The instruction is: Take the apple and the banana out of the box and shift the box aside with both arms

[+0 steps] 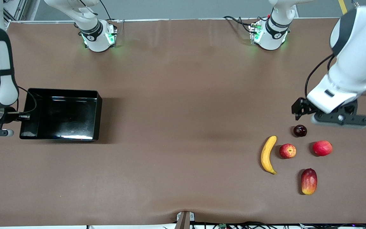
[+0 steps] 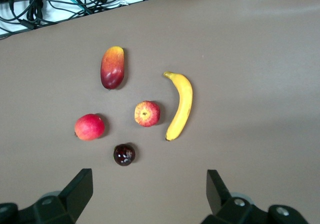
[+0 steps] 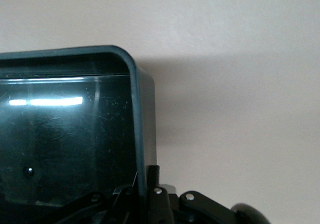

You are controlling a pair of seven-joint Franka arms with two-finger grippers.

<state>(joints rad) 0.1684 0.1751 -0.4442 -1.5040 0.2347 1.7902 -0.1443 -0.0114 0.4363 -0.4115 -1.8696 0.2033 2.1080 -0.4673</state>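
the right pincer (image 3: 145,196) is pinching the box (image 1: 63,115) wall, apparently to drag it aside. the left pincer (image 2: 149,194) hangs spread above the worktop (image 1: 176,95), with the apple (image 1: 287,150) and banana (image 1: 268,155) lying just past its fingertips, already out.

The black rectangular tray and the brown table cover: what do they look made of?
The black rectangular tray looks like glossy moulded plastic: it mirrors the overhead light in bright streaks, has rounded corners and thin walls, and shows fine scratches in the right wrist view. The brown table cover seems a matte sheet, perhaps vinyl or fabric: no glare, with faint ripples near the front edge.
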